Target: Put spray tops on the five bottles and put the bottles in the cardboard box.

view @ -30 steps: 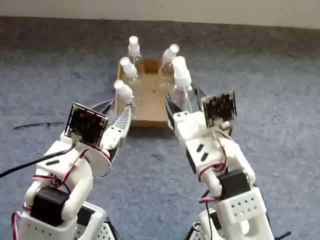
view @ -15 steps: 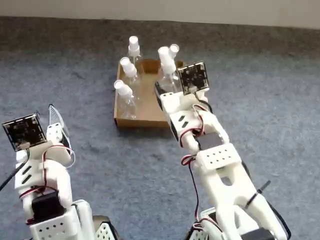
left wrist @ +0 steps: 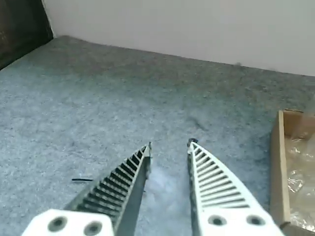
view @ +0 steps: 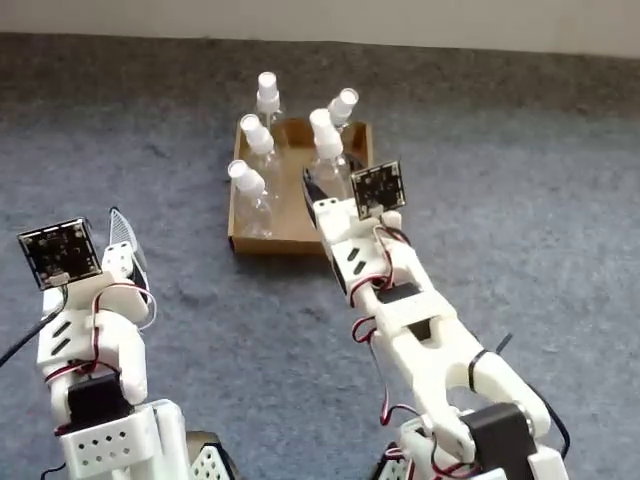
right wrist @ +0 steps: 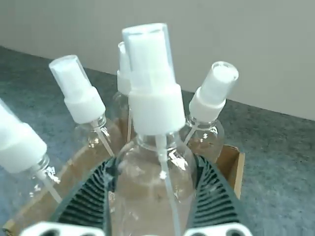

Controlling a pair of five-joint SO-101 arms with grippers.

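Grey carpeted counter (view: 520, 200). right tool (right wrist: 153, 167) clenched on bottle (right wrist: 157, 182) body, over cardboard box (view: 290, 241), beside 4 others. Judged light, smooth, top-heavy: hold mid-body, not sprayer. left tool (left wrist: 169, 145) released, empty.

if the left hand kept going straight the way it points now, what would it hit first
Probably just the grey carpet: the left hand, open, aims at bare ground ahead, and the cardboard box sits off to the side of that line. Depth is unclear.
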